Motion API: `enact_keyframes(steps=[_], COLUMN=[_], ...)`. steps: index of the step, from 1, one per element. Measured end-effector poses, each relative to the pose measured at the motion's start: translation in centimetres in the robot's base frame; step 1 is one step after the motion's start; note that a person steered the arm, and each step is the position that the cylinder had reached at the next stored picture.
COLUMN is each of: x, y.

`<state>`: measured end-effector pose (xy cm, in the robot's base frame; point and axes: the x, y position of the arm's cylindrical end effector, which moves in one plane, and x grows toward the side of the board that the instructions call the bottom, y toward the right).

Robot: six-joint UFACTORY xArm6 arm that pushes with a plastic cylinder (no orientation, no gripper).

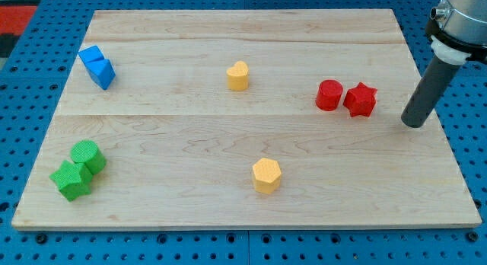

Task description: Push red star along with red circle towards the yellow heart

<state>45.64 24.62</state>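
The red star (361, 100) sits at the board's right, a narrow gap from the red circle (329, 95) on its left side. The yellow heart (238, 75) stands near the top middle, well to the left of the red pair. My tip (414, 124) is on the board to the right of the red star and slightly lower in the view, a short gap away and touching no block.
A yellow hexagon (267, 175) lies at the bottom middle. Two blue blocks (97, 66) sit together at the top left. A green circle (87, 155) and green star (71, 181) sit at the bottom left. The wooden board (243, 212) lies on a blue pegboard.
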Motion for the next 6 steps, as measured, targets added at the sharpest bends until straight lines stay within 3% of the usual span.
enact_keyframes(steps=[4, 6], x=[-5.0, -5.0], y=[-9.2, -11.5])
